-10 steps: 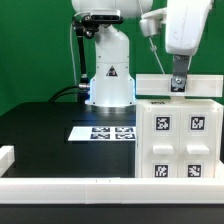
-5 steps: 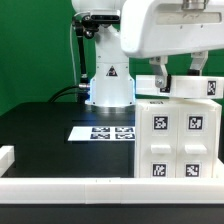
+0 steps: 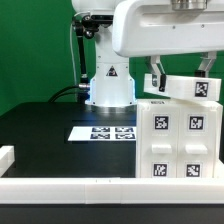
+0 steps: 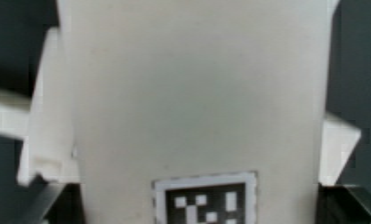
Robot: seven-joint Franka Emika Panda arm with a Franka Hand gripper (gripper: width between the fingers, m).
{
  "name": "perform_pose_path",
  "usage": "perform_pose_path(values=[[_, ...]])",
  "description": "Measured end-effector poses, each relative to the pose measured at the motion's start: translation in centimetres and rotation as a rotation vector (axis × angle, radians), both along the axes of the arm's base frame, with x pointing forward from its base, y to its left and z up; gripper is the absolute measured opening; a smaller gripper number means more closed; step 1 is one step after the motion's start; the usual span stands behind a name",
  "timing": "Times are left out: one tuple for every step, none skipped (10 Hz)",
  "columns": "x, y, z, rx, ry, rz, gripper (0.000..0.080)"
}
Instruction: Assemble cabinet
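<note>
The cabinet body (image 3: 182,140) is a large white box at the exterior view's right, with several tagged drawer-like fronts facing the camera. My gripper (image 3: 182,76) hangs just above its top and is shut on a long white block (image 3: 178,89) that carries a square tag at its right end. The block is level, turned at an angle to the camera, and held just above the body's top. In the wrist view the same block (image 4: 191,100) fills the picture, its tag low in the middle. My gripper (image 4: 200,200) has dark fingers (image 4: 50,200) pressed against both sides of the block.
The marker board (image 3: 100,132) lies flat on the black table beside the cabinet body. The arm's white base (image 3: 108,75) stands behind it. A low white rail (image 3: 60,186) runs along the table's front edge, with a short piece at the exterior view's left.
The hand has turned about its vertical axis, so both fingers now show. The white block has stayed just above the cabinet body's top and turned with the hand, its tagged end now facing the camera.
</note>
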State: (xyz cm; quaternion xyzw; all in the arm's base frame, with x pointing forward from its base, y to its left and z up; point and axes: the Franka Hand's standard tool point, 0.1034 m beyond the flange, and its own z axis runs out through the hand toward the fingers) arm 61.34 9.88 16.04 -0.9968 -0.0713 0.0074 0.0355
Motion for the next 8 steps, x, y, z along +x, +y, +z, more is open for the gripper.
perform_pose_path(values=[[0.12, -0.08, -0.07, 0.026, -0.004, -0.148, 0.0551], [0.34, -0.04, -0.07, 0.061, -0.01, -0.299, 0.0551], [0.37, 0.08, -0.03, 0.059, -0.007, -0.337, 0.0551], [0.35, 0.16, -0.06, 0.061, -0.001, -0.389, 0.0551], [0.35, 0.18, -0.07, 0.061, 0.006, -0.459, 0.0551], [0.36, 0.17, -0.08, 0.06, 0.009, -0.491, 0.0551], [0.43, 0.17, -0.1, 0.067, 0.013, -0.597, 0.0551], [0.48, 0.08, -0.15, 0.099, -0.005, -0.77, 0.0551]])
